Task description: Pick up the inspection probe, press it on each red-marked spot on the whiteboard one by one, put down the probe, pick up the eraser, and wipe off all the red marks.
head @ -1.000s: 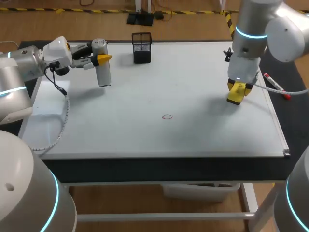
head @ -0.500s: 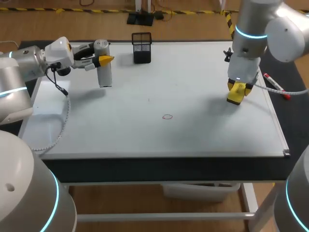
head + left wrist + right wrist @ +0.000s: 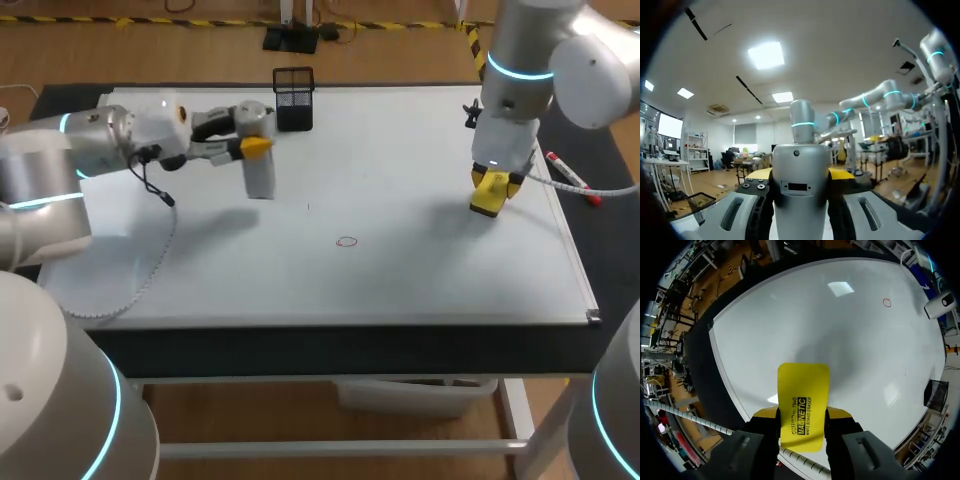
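My left gripper (image 3: 252,142) is clamped on the probe (image 3: 259,178), which hangs upright from its fingers. In the last second it has swung in from the board's far-left side to just beside the mesh cup (image 3: 293,98). The red mark (image 3: 347,241) is nearer now, though still off to the probe's right and towards me, so no pressing yet. Open whiteboard (image 3: 420,290) lies between probe and mark; only the cup crowds me. My right gripper (image 3: 489,188) has not moved. It is closed on the yellow eraser (image 3: 487,200), near the board's right edge.
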Available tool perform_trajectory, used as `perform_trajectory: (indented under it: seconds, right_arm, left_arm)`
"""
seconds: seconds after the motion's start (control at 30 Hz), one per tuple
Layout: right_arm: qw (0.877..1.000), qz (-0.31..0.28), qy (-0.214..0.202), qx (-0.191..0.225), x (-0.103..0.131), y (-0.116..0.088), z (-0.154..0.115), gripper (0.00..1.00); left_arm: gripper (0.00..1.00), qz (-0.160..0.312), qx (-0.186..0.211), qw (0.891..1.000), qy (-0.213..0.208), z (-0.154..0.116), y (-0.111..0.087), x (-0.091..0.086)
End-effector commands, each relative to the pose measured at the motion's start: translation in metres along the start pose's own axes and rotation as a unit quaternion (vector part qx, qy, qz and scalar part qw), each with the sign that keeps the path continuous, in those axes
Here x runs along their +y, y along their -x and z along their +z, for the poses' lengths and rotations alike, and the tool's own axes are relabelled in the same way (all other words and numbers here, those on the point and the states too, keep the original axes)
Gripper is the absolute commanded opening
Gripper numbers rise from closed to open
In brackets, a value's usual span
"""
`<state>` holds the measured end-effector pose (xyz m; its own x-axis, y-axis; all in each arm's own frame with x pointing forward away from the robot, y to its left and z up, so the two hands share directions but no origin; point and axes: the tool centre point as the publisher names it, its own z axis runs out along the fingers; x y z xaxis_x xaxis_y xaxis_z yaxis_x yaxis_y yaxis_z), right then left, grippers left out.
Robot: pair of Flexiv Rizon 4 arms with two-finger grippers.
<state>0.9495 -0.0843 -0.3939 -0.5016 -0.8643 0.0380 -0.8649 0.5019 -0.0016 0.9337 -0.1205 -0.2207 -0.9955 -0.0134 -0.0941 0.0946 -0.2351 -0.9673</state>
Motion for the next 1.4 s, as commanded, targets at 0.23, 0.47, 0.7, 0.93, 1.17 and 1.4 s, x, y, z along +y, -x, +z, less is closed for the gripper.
perform_trajectory:
  seconds: [0.23,0.47,0.7,0.93,1.17,1.4]
  right_arm:
    - [1.000,-0.001,0.000,0.001,-0.001,0.000,-0.001,0.00]
    - [1.000,-0.001,0.000,0.001,-0.001,0.000,-0.001,0.00]
    - [1.000,-0.001,0.000,0.001,-0.001,0.000,-0.001,0.00]
    - [1.000,-0.001,0.000,0.001,-0.001,0.000,-0.001,0.00]
    - [1.000,-0.001,0.000,0.001,-0.001,0.000,-0.001,0.00]
    - [1.000,-0.001,0.000,0.001,-0.001,0.000,-0.001,0.00]
  left_arm:
    - [0.00,-0.013,0.079,0.997,-0.004,0.061,-0.036,0.015]
    - [0.00,-0.024,0.124,0.992,-0.002,0.087,-0.056,0.028]
    - [0.00,-0.042,0.139,0.989,-0.007,0.107,-0.066,0.046]
    - [0.00,-0.050,0.150,0.987,-0.022,0.122,-0.068,0.060]
    - [0.00,-0.047,0.158,0.986,-0.023,0.130,-0.069,0.068]
    - [0.00,-0.051,0.156,0.986,-0.022,0.132,-0.066,0.073]
